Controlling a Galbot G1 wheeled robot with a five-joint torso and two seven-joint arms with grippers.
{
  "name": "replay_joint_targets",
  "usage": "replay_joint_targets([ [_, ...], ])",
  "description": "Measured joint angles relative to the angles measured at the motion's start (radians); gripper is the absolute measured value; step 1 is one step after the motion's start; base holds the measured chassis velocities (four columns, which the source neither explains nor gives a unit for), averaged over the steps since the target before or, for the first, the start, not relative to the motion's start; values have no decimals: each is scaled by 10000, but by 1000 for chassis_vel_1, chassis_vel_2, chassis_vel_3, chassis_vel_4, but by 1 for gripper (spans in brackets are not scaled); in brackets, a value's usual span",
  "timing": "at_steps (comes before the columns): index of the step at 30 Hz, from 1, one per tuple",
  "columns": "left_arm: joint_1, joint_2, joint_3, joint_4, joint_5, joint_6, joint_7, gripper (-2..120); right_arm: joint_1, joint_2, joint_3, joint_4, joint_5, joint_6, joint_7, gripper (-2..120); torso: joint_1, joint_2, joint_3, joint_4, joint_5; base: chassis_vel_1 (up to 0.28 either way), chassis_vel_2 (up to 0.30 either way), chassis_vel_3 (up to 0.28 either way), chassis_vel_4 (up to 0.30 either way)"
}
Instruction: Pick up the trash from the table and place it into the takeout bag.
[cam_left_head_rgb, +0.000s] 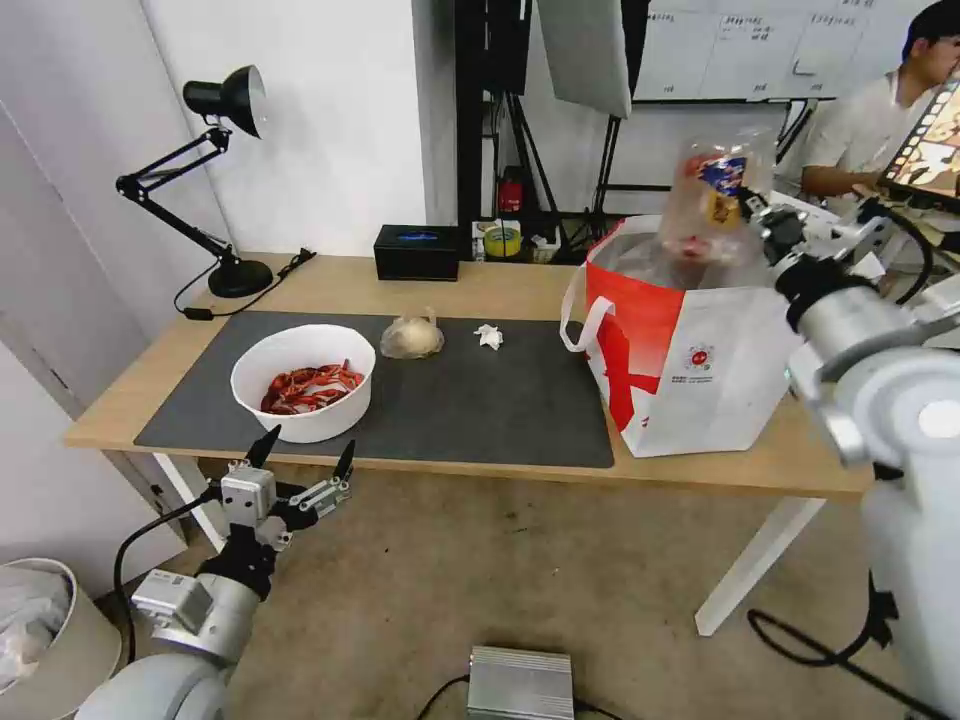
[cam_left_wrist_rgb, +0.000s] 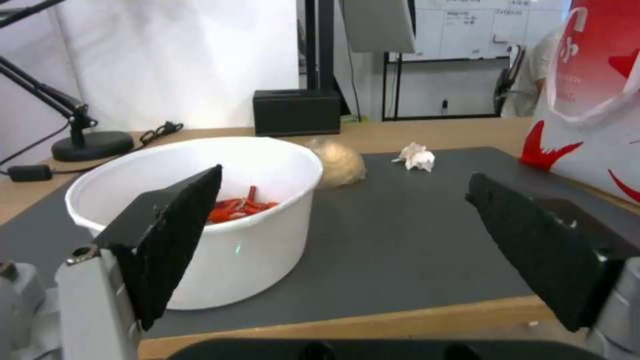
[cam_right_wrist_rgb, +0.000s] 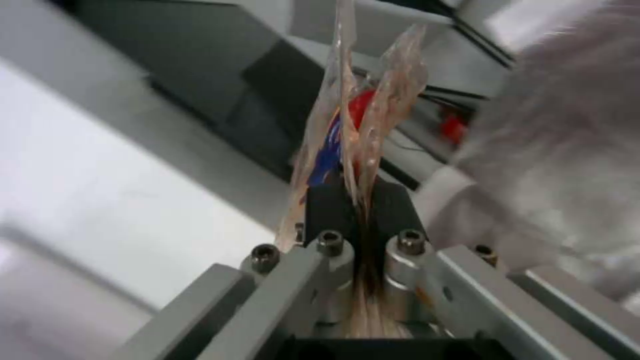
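My right gripper (cam_left_head_rgb: 762, 215) is shut on the clear plastic packaging (cam_left_head_rgb: 715, 190), holding it upright above the open mouth of the white and red takeout bag (cam_left_head_rgb: 700, 360). The right wrist view shows the packaging pinched between the black pads (cam_right_wrist_rgb: 327, 205). On the dark mat (cam_left_head_rgb: 480, 400) sit the white bowl of red shells (cam_left_head_rgb: 303, 380), the knotted clear bag (cam_left_head_rgb: 411, 337) and the crumpled tissue (cam_left_head_rgb: 489, 336). My left gripper (cam_left_head_rgb: 305, 452) hangs open just in front of the table's near edge, facing the bowl (cam_left_wrist_rgb: 200, 200).
A black desk lamp (cam_left_head_rgb: 215, 180) stands at the table's back left and a black box (cam_left_head_rgb: 417, 252) at the back centre. A silver box (cam_left_head_rgb: 520, 685) lies on the floor. A bin (cam_left_head_rgb: 40, 630) stands at the lower left.
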Motion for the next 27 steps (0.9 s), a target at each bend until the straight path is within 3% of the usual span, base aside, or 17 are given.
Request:
replay_joint_targets([
  [3, 42, -84, -109, -40, 12, -12, 18, 100, 634, 12, -143, -708, 437, 0, 1051, 0, 1, 0, 0, 1, -2, 0, 0, 0, 0],
  [7, 94, -141, -219, -83, 11, -16, 77, 100, 933, 93, -265, -1099, 516, -21, 1705, 0, 0, 0, 0, 0, -1, 0, 0, 0, 0],
  [19, 67, -220, -276, 6, -5, -21, 212, 100, 1023, 342, -437, -1271, 408, -222, 2194, 2, 0, 0, 0, 0, -2, 0, 0, 0, 0],
  [22, 64, -216, -270, 23, -2, -25, 227, 100, 999, 340, -430, -1227, 392, -238, 2156, 17, 0, 0, 0, 0, -2, 0, 0, 0, 0],
  [27, 54, -206, -269, 23, -2, -26, 231, 100, 935, 342, -384, -1146, 369, -241, 2139, 30, 0, 0, 0, 0, -3, 0, 0, 0, 0],
])
